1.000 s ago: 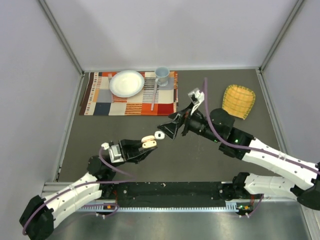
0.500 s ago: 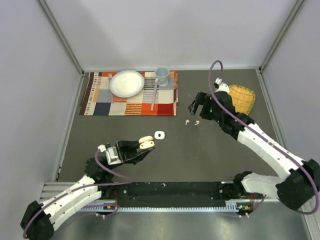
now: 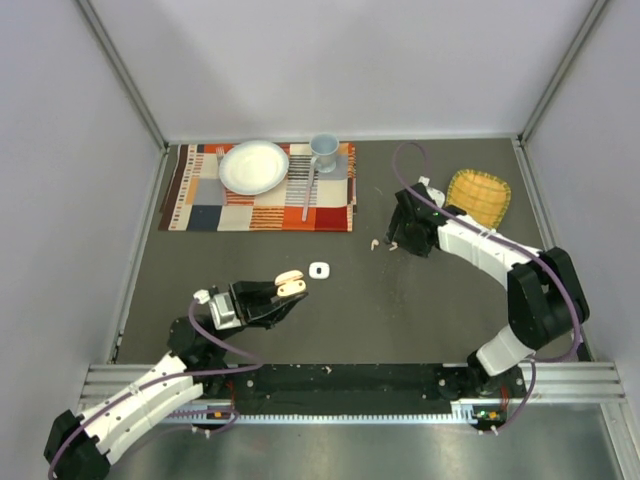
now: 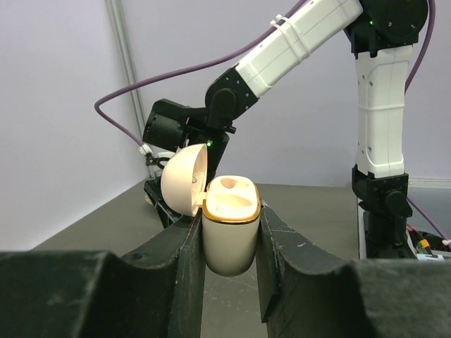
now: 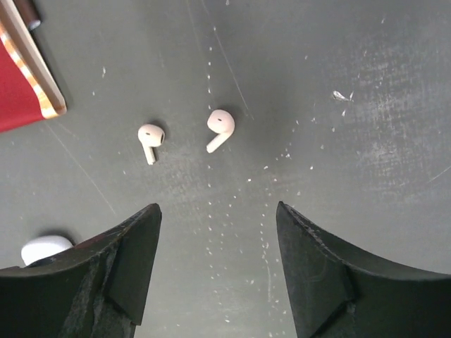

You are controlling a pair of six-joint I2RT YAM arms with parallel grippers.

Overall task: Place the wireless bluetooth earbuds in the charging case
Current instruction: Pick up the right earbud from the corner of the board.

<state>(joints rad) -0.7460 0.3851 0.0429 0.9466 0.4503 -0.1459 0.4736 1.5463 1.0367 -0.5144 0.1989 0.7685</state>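
My left gripper (image 3: 287, 285) is shut on an open cream charging case (image 4: 230, 225) with a gold rim. It holds the case upright above the table, lid (image 4: 184, 179) hinged back, and both sockets look empty. Two cream earbuds (image 5: 150, 137) (image 5: 220, 125) lie side by side on the dark table, just ahead of my open, empty right gripper (image 5: 216, 208). In the top view both buds show beside the right gripper (image 3: 402, 236). A second, white case (image 3: 319, 270) lies closed on the table between the arms and shows in the right wrist view (image 5: 44, 248).
A striped placemat (image 3: 210, 205) at the back left carries a white plate (image 3: 253, 166), a blue cup (image 3: 323, 150), a knife and a fork (image 3: 309, 190). A yellow woven mat (image 3: 478, 198) lies at the back right. The placemat's corner (image 5: 21, 84) is close to the earbuds.
My right arm has drawn away from the white case, swung to the back right, then come down over the two earbuds. My left arm has barely moved and still holds the cream case.
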